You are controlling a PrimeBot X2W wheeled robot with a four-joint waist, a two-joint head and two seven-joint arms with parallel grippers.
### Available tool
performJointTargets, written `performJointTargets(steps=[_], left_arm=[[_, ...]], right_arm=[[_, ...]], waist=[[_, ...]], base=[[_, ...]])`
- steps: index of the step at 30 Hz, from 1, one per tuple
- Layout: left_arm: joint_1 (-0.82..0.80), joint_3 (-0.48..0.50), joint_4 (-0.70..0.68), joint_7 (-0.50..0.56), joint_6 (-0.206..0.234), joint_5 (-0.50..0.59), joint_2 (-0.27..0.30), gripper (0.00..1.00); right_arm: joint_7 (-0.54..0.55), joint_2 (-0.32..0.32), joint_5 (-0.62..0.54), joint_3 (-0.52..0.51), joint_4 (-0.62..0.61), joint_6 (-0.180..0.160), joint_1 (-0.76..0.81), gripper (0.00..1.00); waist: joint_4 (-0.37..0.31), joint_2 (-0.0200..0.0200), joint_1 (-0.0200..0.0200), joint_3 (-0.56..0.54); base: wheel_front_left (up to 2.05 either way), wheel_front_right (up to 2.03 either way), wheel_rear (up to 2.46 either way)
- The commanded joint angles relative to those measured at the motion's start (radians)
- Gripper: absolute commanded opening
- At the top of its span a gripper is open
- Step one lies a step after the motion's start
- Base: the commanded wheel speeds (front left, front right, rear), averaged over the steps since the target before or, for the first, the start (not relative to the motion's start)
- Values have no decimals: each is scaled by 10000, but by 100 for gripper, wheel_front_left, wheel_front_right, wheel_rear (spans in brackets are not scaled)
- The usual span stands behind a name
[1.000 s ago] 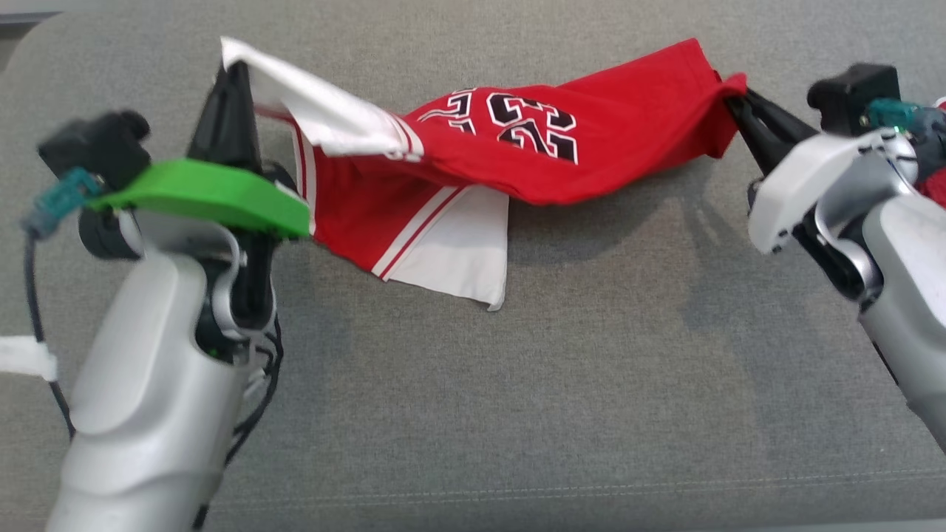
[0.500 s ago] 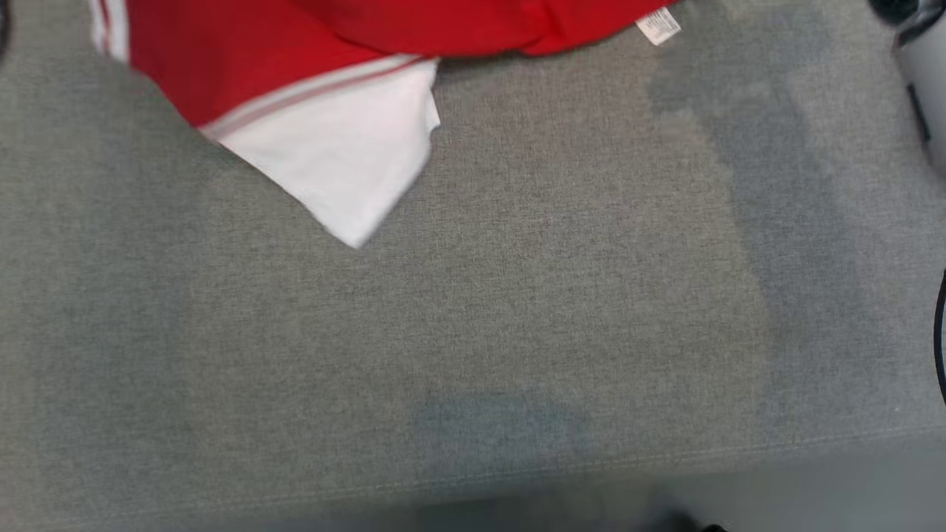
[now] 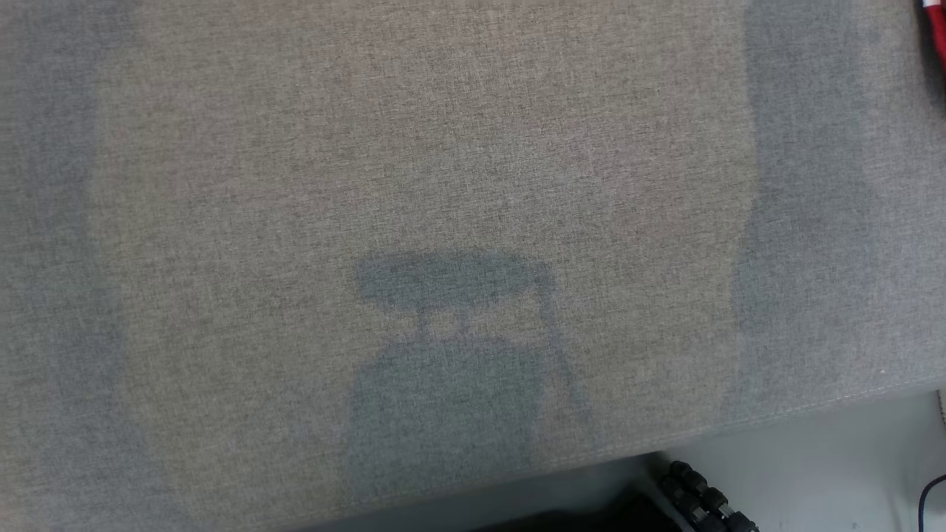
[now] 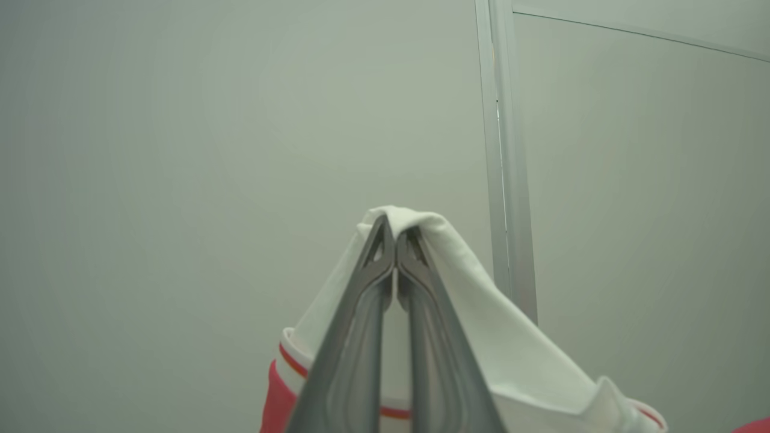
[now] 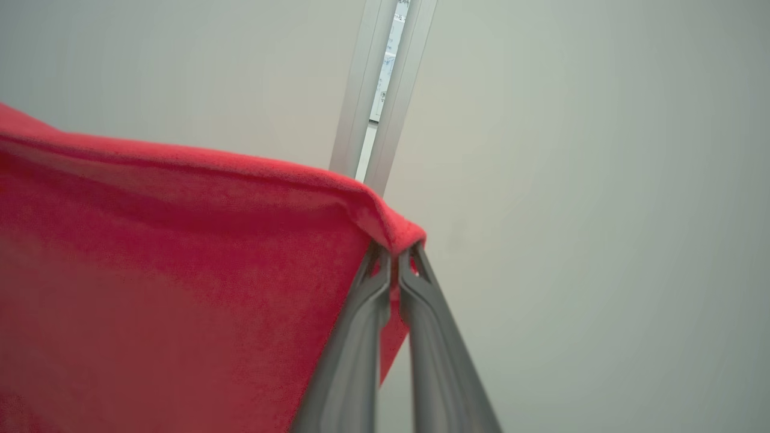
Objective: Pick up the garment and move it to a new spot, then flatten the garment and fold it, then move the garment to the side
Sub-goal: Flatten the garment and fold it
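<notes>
In the left wrist view the left gripper rises from the bottom centre of the frame. Its two fingers are pressed together at the tips, pinching a fold of the garment. The cloth here is white, draped over the fingertips like a hood and falling toward the lower right. A thin red stripe and a patch of red show at the bottom, left of the fingers. Behind is a pale wall, with an upright metal strip right of centre.

In the right wrist view the right gripper has its jaws closed narrow on a corner of the garment's red part, just above the middle of the frame. The red cloth spreads from that corner over the left half, its upper edge running almost straight to the left edge. A metal rail climbs to the top of the frame behind it.

In the head view a grey cushion takes up most of the frame, with a soft shadow at lower centre. A red sliver sits in the top right corner; whether it is the garment cannot be told. Pale floor shows at the lower right, beside a black ribbed part at the bottom edge.
</notes>
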Motion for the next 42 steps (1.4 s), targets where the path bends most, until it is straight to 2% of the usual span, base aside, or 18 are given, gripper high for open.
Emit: performJointTargets(steps=[1, 4, 8, 12, 16, 21, 24, 29, 33, 42], left_arm=[[-115, -47, 69, -65, -68, 1, -29, 0], [5, -148, 337, -175, -201, -85, -114, 0], [838, -199, 557, -269, -263, -278, -107, 0], [2190, -263, 264, -243, -308, -548, -11, 0], [4110, -171, -350, -139, -129, -1108, -15, 0], [6756, -4, -1609, 46, 455, -1676, 102, 0], [8383, 102, -2476, 129, 1017, -1857, 291, 0], [11126, 350, -3909, -32, 2021, -2062, 451, 0], [13072, 474, -4868, -122, 2611, -2262, 443, 0], [16314, 255, -5880, -506, 3484, -2288, 318, 0]], right_arm=[[-98, 108, -142, -33, 22, -16, -61, 0], [-271, 114, -745, -25, -44, -16, -193, 0], [-343, 95, -1016, 642, 61, -16, 462, 0], [-345, -257, -720, 2094, 143, -17, 1170, 0], [-4, -804, 119, 3766, -195, -16, 2100, 0], [1036, -2131, 1592, 5470, -1378, -17, 3202, 0], [1885, -2930, 2483, 6197, -2386, -16, 3906, 0], [2905, -4097, 3583, 6748, -3952, -17, 5088, 0], [3402, -4544, 3970, 6829, -4721, -18, 6003, 0], [4335, -5185, 4452, 6807, -5678, -18, 8056, 0]], waist=[[-104, 0, -2, 116], [-59, 0, -2, 110], [6, 0, -2, 79], [117, 0, -2, -132], [267, 0, -2, -584], [448, 0, -2, -1415], [539, 0, -2, -1963], [703, 0, -2, -2857], [858, 0, -2, -3430], [1245, 0, -2, -4634]], base=[[0, 0, 0], [0, 0, 0], [0, 0, 0], [0, 0, 0], [0, 0, 0], [0, 0, 0], [0, 0, 0], [0, 0, 0], [0, 0, 0], [0, 0, 0]])
